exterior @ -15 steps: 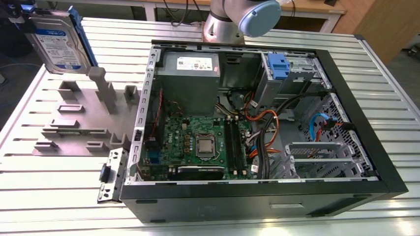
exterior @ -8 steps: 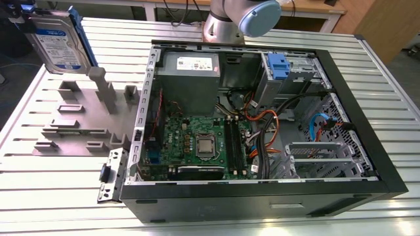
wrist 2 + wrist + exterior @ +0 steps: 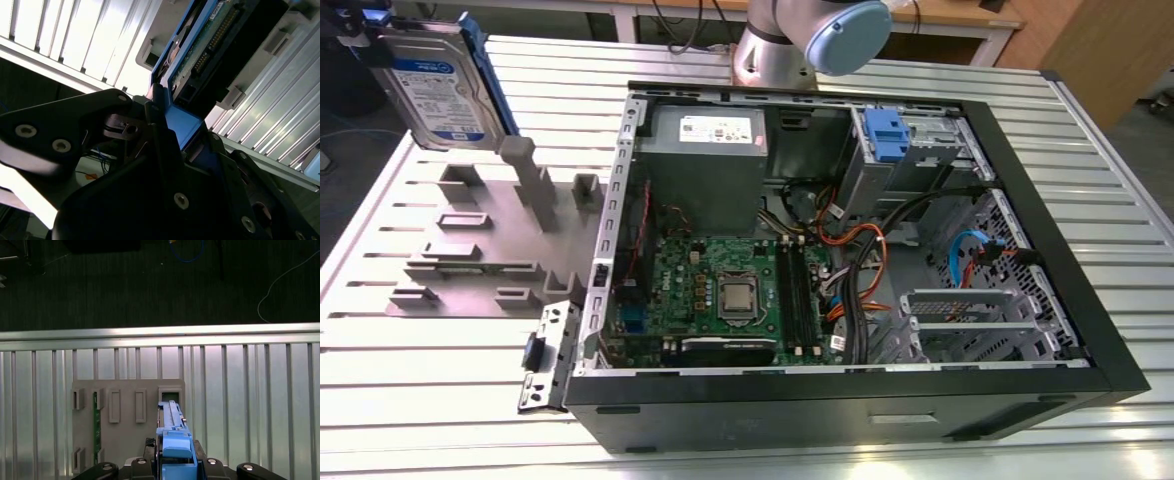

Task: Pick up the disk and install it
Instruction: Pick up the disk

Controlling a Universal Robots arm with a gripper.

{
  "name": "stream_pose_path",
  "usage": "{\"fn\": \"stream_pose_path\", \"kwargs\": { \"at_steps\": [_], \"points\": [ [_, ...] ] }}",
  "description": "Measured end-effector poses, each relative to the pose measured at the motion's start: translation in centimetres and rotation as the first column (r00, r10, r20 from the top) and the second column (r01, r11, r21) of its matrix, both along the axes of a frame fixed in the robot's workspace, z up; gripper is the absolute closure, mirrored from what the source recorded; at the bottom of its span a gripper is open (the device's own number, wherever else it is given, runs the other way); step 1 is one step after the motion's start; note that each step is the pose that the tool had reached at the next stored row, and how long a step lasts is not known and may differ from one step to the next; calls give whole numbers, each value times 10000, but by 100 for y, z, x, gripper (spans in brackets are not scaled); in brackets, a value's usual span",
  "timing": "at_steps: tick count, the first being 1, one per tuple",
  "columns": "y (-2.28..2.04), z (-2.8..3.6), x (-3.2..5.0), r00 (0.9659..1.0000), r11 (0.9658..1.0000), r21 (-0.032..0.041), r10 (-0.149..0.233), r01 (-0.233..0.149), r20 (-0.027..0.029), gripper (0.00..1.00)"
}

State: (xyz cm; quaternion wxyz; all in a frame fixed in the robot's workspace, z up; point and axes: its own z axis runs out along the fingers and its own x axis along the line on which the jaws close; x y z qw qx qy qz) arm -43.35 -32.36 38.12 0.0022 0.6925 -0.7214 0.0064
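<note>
The arm's silver, blue-capped joint [image 3: 807,40] stands behind the case. The gripper [image 3: 175,462] is at the exterior view's far left, its black fingers [image 3: 90,125] clamped on the one disk [image 3: 440,95]. The disk is held upright on edge above the grey fixture plate [image 3: 467,270]. It is a flat silver rectangle with a white-and-blue label and blue plastic rails. The fixture is a single matt plate with several rectangular sockets and posts. One open black computer case [image 3: 854,400] lies flat on the ribbed aluminium worktop [image 3: 440,400]. It holds one green motherboard [image 3: 707,270], one grey power supply box [image 3: 707,150] and one blue latch piece [image 3: 887,135].
</note>
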Motion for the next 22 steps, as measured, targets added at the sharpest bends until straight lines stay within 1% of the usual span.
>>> {"fn": "stream_pose_path", "kwargs": {
  "at_steps": [16,22],
  "points": [
    [0,25,0,10000,10000,-2,0,0,-1,64],
    [0,55,0,10000,10000,0,0,0,-2,64]
  ]
}}
